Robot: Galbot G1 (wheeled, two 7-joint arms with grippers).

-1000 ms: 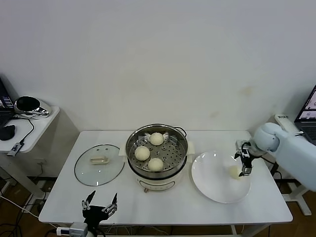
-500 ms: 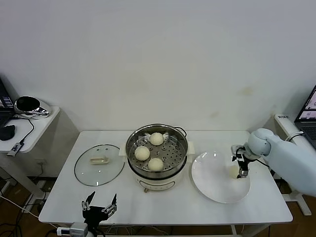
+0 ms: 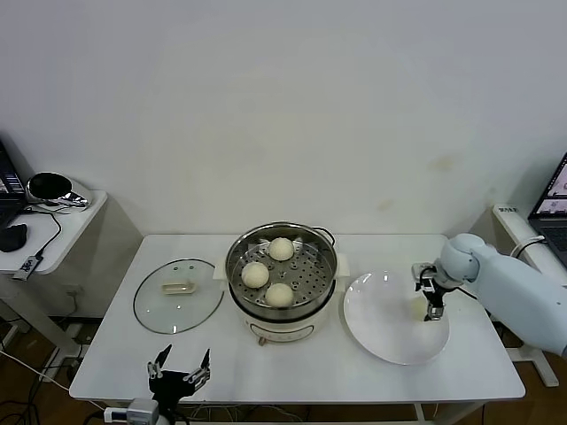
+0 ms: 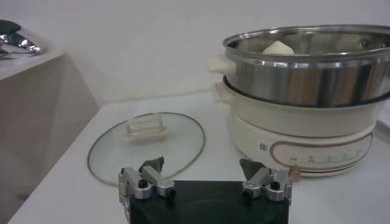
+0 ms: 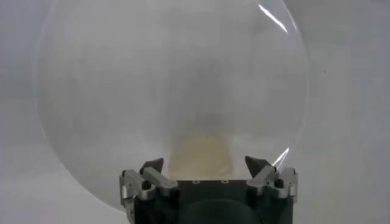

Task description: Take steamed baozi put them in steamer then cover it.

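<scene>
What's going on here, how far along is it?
Three steamed baozi already sit in the steamer. The right gripper, jaws open, hangs over the last bun on the white plate, not gripping it yet. The left gripper waits open at the table's near edge. The glass lid lies left of the steamer.

Steamer [image 3: 282, 282] uncovered and open from above, glass lid [image 3: 178, 295] lying apart on table [image 3: 292, 367], bare tabletop in front

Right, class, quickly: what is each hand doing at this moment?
Left hand: open, empty, parked near the table's front edge.
Right hand: open, over the last bun on the plate, not gripping yet.
</scene>
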